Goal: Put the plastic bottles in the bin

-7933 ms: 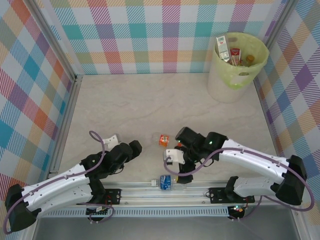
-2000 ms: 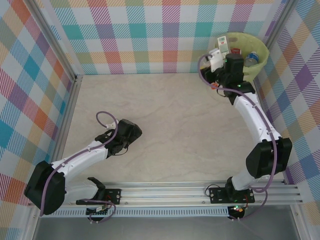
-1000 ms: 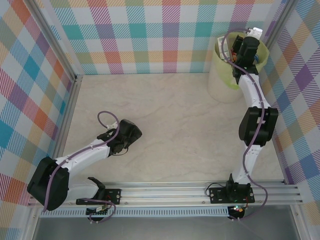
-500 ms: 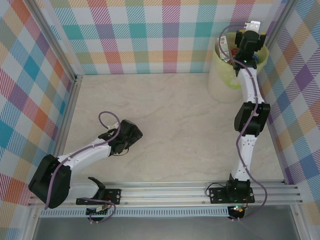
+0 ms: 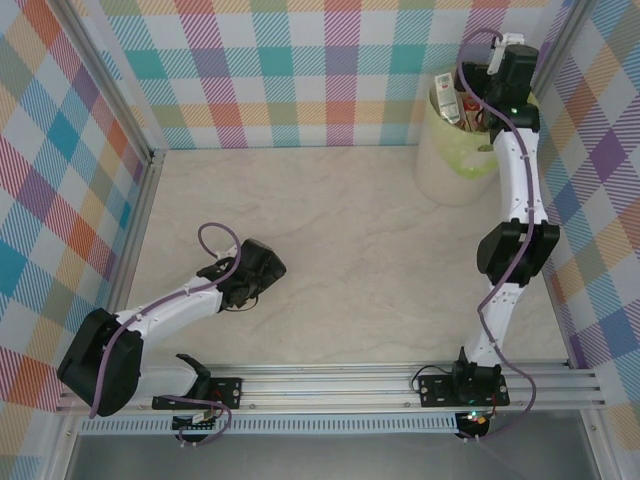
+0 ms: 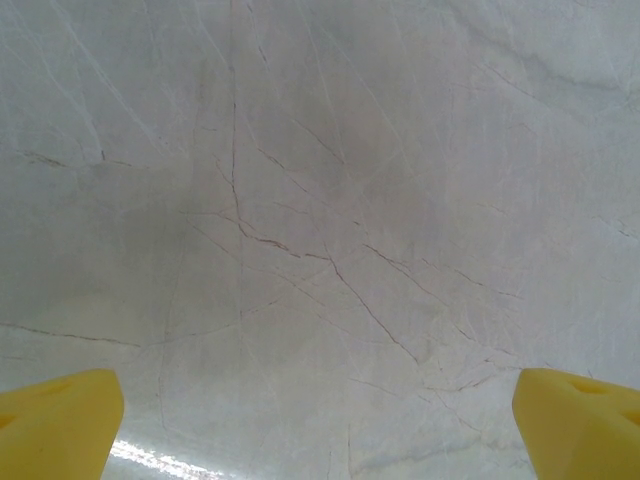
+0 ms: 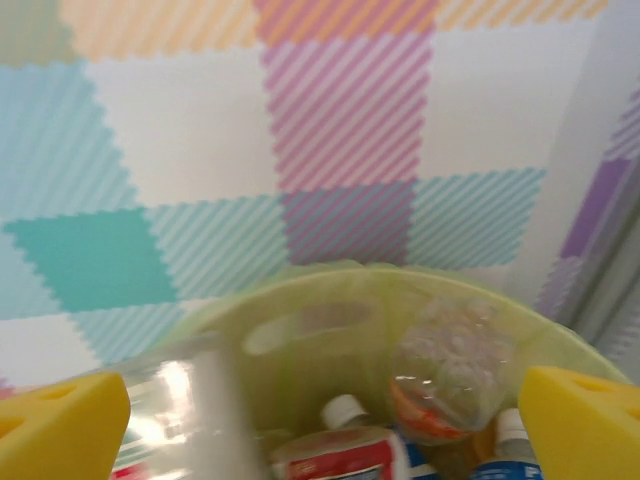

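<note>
The bin (image 5: 450, 160) stands at the far right corner, a whitish bucket lined with a pale yellow-green bag (image 7: 350, 285). Several plastic bottles lie inside it: a clear one with an orange label (image 7: 450, 375), and one with a red label (image 7: 345, 458); a blurred white box is at the left. Another bottle shows at its right rim. My right gripper (image 5: 505, 72) (image 7: 320, 430) hangs open above the bin, with nothing between its yellow fingertips (image 7: 60, 428). My left gripper (image 5: 260, 270) (image 6: 320, 425) is open, low over bare tabletop.
Checked walls close the table at the back and on both sides, and the bin sits tight against the right wall. A metal rail (image 5: 340, 385) runs along the near edge by the arm bases. The marble tabletop (image 6: 320, 200) lies under the left gripper.
The right arm has swung a long way toward the back right above the bin. The left arm has moved a little.
</note>
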Motion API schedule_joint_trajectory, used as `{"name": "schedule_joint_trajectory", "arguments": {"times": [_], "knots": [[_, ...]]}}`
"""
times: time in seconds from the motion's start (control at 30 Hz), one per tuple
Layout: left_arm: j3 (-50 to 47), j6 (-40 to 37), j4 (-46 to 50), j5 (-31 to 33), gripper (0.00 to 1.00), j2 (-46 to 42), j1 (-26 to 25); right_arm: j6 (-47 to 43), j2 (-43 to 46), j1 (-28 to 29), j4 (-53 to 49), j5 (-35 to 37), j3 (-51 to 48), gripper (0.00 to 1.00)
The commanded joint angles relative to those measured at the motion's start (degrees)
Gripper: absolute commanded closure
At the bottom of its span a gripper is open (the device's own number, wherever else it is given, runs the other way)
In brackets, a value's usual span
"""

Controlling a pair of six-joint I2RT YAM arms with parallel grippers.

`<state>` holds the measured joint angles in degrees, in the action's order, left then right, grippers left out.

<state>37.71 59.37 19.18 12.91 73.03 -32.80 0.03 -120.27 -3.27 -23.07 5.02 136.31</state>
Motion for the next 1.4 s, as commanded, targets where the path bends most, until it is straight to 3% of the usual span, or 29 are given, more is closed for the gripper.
{"name": "schedule_joint_trajectory", "arguments": {"times": [0.0,0.1,0.23,0.37,0.57,0.73,1.03,1.2,1.37], "knots": [[0.6,0.5,-1.0,-0.5,0.0,0.7,0.8,2.7,0.1,1.2,-3.5,-7.7,-2.0,0.0],[0.5,0.5,-0.7,-0.7,0.0,0.6,0.8,1.7,-1.4,1.9,-3.0,-12.5,-1.8,0.0],[-0.2,0.6,-0.3,-0.4,0.0,-0.4,0.8,1.0,-6.6,2.4,-6.0,-6.3,5.0,0.0],[-1.1,1.0,0.0,0.3,0.0,-1.9,0.8,0.4,-12.7,2.4,-10.5,-7.4,13.5,0.01],[-1.9,1.4,0.0,0.8,0.0,-3.2,0.8,3.0,-12.0,2.3,-7.4,-4.2,15.0,0.24],[-2.1,1.4,-0.8,0.8,0.0,-2.9,0.8,4.0,-7.0,2.3,-3.9,-3.8,12.2,0.34],[-2.4,0.9,-1.1,0.9,0.0,-3.0,0.8,14.1,8.6,-0.5,15.0,2.2,-16.3,0.28],[-2.5,-0.4,-0.5,2.5,0.0,-4.9,0.9,20.9,10.3,-2.9,11.6,8.6,-20.3,0.12],[-2.6,-2.2,1.4,4.5,0.0,-8.9,2.4,20.5,13.6,-4.3,10.4,15.0,-23.1,0.06]]}}
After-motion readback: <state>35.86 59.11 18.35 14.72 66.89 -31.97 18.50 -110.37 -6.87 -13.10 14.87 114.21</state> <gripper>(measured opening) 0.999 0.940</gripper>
